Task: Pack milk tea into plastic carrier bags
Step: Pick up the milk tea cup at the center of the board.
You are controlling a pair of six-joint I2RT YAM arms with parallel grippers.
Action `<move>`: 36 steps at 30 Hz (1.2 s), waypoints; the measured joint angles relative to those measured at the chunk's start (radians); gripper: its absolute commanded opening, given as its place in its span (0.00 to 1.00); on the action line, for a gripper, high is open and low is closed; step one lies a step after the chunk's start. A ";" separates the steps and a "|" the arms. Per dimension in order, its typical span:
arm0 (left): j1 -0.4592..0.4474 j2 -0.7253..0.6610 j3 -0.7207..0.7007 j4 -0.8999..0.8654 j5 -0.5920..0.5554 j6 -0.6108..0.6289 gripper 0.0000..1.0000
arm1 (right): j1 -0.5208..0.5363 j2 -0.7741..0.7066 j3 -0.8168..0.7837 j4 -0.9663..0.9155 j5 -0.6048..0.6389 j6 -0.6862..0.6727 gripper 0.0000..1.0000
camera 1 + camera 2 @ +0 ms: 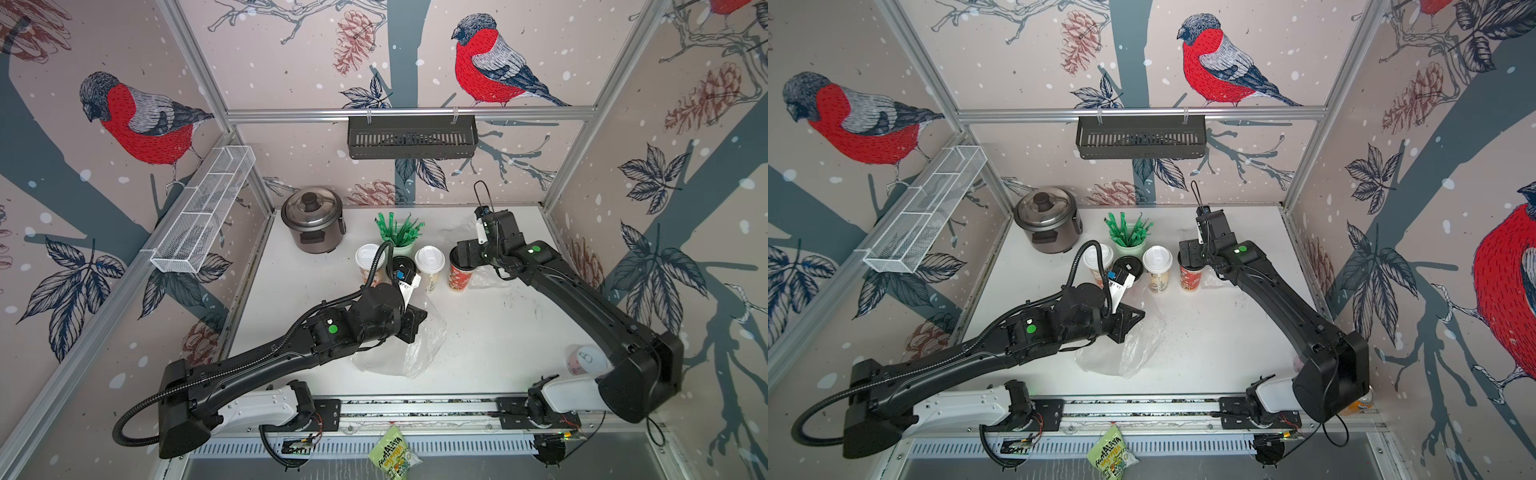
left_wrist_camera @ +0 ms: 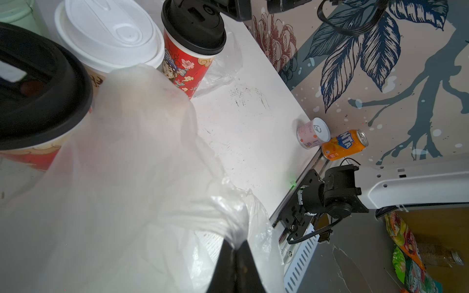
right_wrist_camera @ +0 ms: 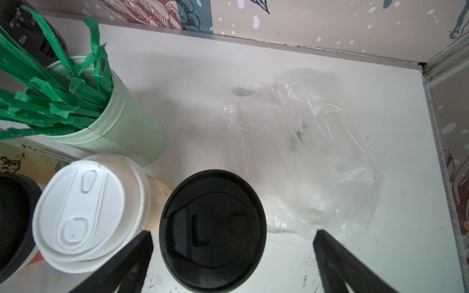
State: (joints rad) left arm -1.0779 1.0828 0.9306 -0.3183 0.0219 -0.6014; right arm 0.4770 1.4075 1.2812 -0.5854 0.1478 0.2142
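We clench a thin, crinkly transparent plastic carrier bag (image 2: 142, 177) in our left gripper (image 2: 236, 250), our right gripper (image 3: 233, 237) spread open over a black-lidded red paper milk tea cup (image 3: 213, 228) standing unbagged on the white worktop (image 1: 498, 332): packing, we judge, barely begun.

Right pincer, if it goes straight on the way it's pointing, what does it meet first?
Probably the black-lidded red cup, its lid framed between the right pincer's open jaws; how far above it is unclear.
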 measured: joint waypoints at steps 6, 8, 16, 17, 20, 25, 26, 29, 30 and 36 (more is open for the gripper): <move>0.018 -0.011 -0.018 0.000 0.000 0.000 0.00 | 0.003 0.043 0.026 -0.017 -0.026 -0.009 1.00; 0.023 -0.012 -0.020 0.003 0.000 0.000 0.00 | 0.006 0.057 0.035 -0.023 -0.035 -0.011 1.00; 0.032 -0.023 -0.024 0.015 0.001 -0.001 0.00 | 0.019 0.116 0.081 -0.066 -0.042 -0.012 0.99; 0.032 -0.023 -0.024 0.017 0.001 -0.001 0.00 | 0.021 0.121 0.087 -0.071 -0.042 -0.012 0.98; 0.034 -0.029 -0.029 0.021 0.000 -0.003 0.00 | 0.027 0.135 0.103 -0.076 -0.042 -0.012 0.95; 0.035 -0.039 -0.042 0.021 0.000 -0.005 0.00 | 0.031 0.150 0.108 -0.096 -0.042 -0.011 0.92; 0.036 -0.042 -0.044 0.021 0.000 -0.008 0.00 | 0.032 0.151 0.110 -0.098 -0.042 -0.011 0.92; 0.037 -0.048 -0.046 0.022 -0.003 -0.011 0.00 | 0.033 0.151 0.113 -0.098 -0.043 -0.011 0.90; 0.037 -0.049 -0.047 0.022 -0.003 -0.011 0.00 | 0.033 0.152 0.113 -0.099 -0.043 -0.011 0.90; 0.041 -0.051 -0.051 0.022 -0.007 -0.012 0.00 | 0.040 0.163 0.119 -0.114 -0.045 -0.011 0.86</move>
State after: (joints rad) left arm -1.0370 1.0317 0.8791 -0.2966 0.0151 -0.6132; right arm 0.5171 1.5707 1.4002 -0.6998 0.1032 0.2028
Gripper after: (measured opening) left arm 0.058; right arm 0.882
